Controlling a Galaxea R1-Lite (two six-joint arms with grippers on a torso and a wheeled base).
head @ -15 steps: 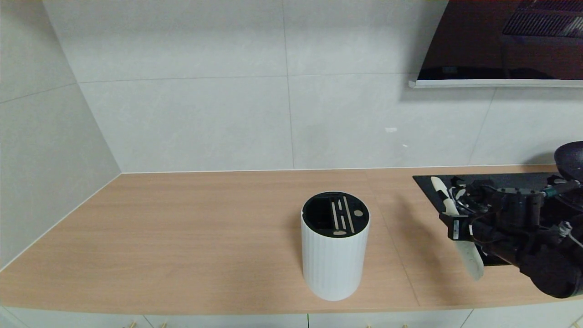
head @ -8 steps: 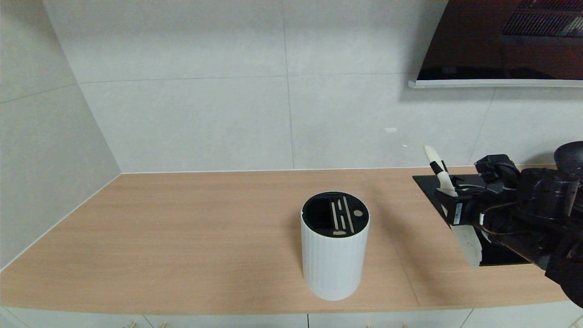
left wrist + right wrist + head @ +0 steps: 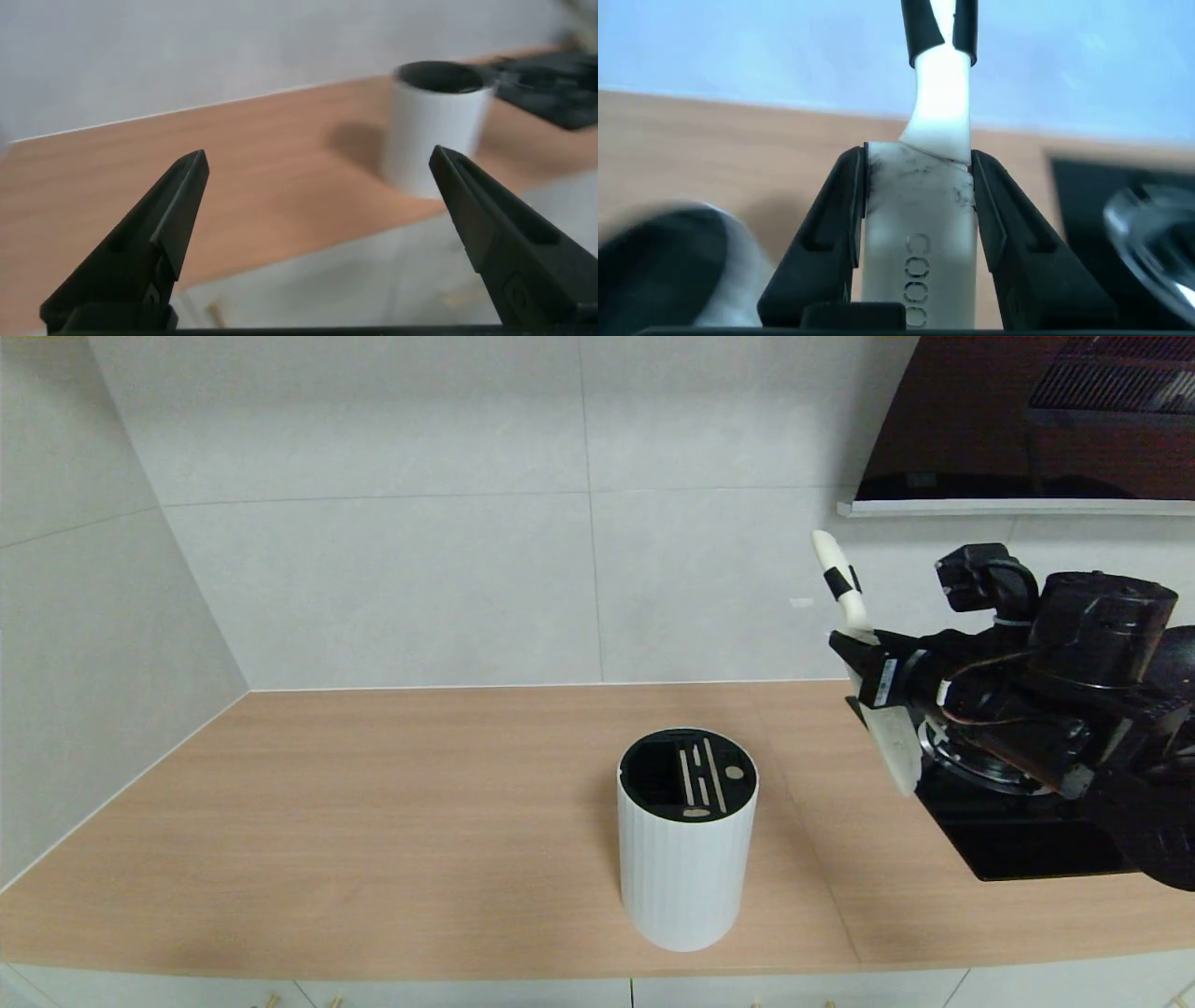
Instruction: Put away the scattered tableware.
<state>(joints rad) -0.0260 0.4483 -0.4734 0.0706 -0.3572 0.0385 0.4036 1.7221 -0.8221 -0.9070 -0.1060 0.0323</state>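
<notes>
**Stock of the worktop: one knife in my right pincer, one holder standing**

Head view.
- Item 1: knife (image 3: 894, 747), white, with a black band on the handle. It is up in the air in my right pincer (image 3: 882, 677), handle tipped up toward the wall (image 3: 373, 569), blade pointing down. It hangs over the left edge of the cooktop (image 3: 1008, 845), to the right of the holder and apart from it.
- Item 2: holder (image 3: 686, 859), a white ribbed cylinder with a black slotted top. It stands upright on the wooden counter (image 3: 373, 821), near the front edge.
- Item 3: dark hood (image 3: 1027, 429), fixed to the wall above the cooktop.

Left wrist view.
- My left pincer (image 3: 318, 159) is spread wide with nothing between its fingers (image 3: 140, 252).
- It hangs off the front of the counter (image 3: 234, 187).
- Beyond it stands the holder (image 3: 434, 126), with the cooktop (image 3: 556, 84) farther off.

Right wrist view.
- My right pincer (image 3: 920, 187) is pressed onto the knife (image 3: 938, 93), one finger on each narrow edge.
- The grip sits on the broad white part just below the narrow neck; the black band lies past the fingers (image 3: 836, 224).
- Below lie the counter (image 3: 738, 140), the blurred holder (image 3: 673, 261) to one side and the cooktop (image 3: 1120, 215) to the other.
</notes>
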